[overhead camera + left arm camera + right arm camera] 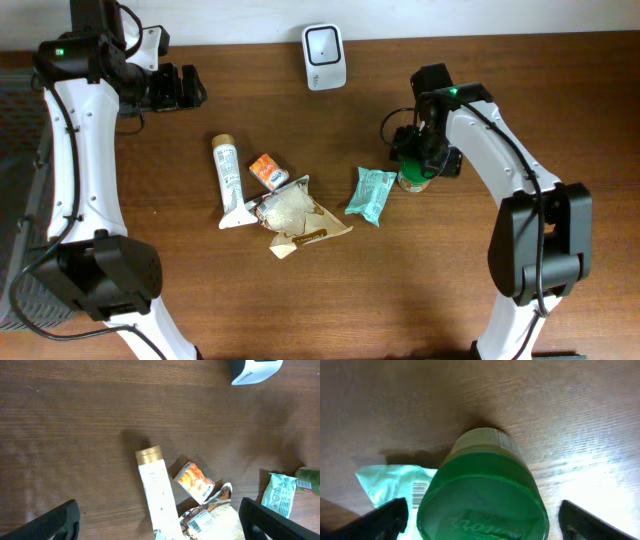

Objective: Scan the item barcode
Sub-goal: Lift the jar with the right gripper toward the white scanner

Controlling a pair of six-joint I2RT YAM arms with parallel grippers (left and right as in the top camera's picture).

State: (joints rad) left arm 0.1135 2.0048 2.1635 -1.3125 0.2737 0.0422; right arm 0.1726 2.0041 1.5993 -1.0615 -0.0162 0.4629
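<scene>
Two arms work over a brown desk [560, 90]. We mark the left claw [197, 88] near the desk's far left corner, its jaws wide and holding nothing, with bare wood beneath it. The right claw [482, 510] hangs right of the desk's centre, directly above a green bottle [412, 182]. In the right wrist view its fingers [390, 517] stand wide on either side of the bottle, with a gap on each side, so we read no grip. The bottle stands upright on the wood, just beside a teal packet [371, 194] whose barcode faces up. A white scanner [324, 43] sits at the middle of the far edge, well apart from the bottle. Near the desk's centre lie a white tube [229, 180] with a gold cap, a small orange packet [268, 171] and a tan and white bag [290, 210].
</scene>
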